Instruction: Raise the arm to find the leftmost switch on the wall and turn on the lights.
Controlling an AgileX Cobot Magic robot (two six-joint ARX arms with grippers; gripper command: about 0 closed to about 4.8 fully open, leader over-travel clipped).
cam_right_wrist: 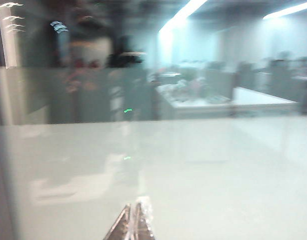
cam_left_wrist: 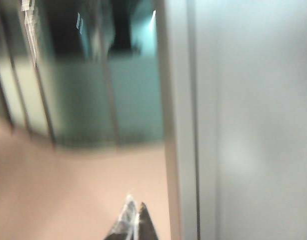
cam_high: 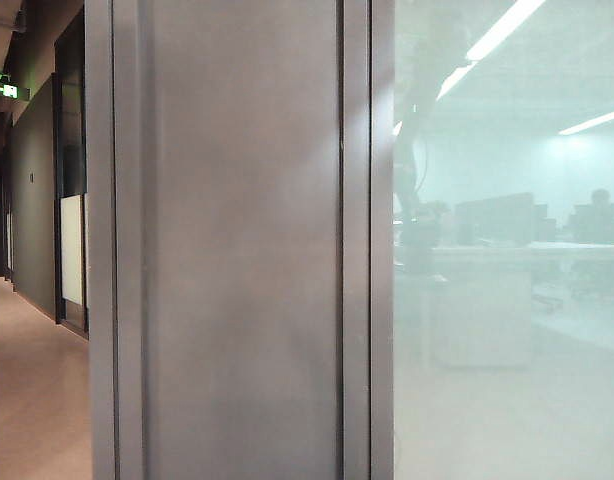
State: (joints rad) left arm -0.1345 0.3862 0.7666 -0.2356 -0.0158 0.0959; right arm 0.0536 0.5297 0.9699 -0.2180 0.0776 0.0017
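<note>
Right then, the exterior view was filled by a broad grey metal pillar [cam_high: 242, 240] running from top to bottom through the middle of the frame, with a frosted glass wall [cam_high: 507, 380] taking up the right side. Up against that glass, in the upper middle-right of the frame, the arm [cam_high: 412, 130] showed only as a dark, hazy, slender shape rising beside the pillar's edge, ending low down in a bulkier dark block. Bright ceiling strip lights [cam_high: 502, 28] glowed through the glass at the upper right, and a seated person's silhouette [cam_high: 599, 200] sat at the far right behind desks. At the left edge a corridor floor [cam_high: 32, 400] stretched away, with a green exit sign [cam_high: 7, 90] in the upper left corner. No switch could be made out in any view. The left gripper [cam_left_wrist: 134, 220] poked in at the bottom centre of its blurred wrist view, fingertips pressed together, closed on nothing, hanging over a peach-coloured floor next to a pale grey post [cam_left_wrist: 181, 125]. The right gripper [cam_right_wrist: 133, 222] sat at the bottom centre of its wrist view, its fingertips likewise together and empty, facing frosted glass [cam_right_wrist: 193, 175] with office desks faintly visible above.
</note>
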